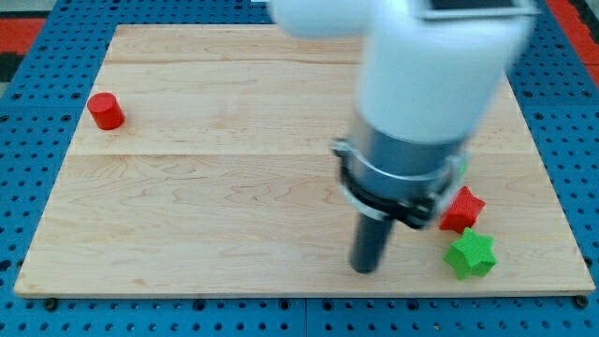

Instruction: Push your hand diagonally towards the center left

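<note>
My tip [364, 268] rests on the wooden board [225, 187] near the view's bottom, right of centre. The dark rod hangs from the white and grey arm that fills the view's upper right. A red block [462, 208] with an angular shape sits to the right of the tip, partly behind the arm's collar. A green star-shaped block [470, 255] lies just below it, about a hundred pixels right of the tip. A red cylinder [106, 110] stands far off at the view's left. A sliver of green [462, 168] shows at the arm's right edge.
The board lies on a blue pegboard surface [28, 140] that surrounds it. The board's bottom edge runs close below the tip. The arm's body hides part of the board's upper right.
</note>
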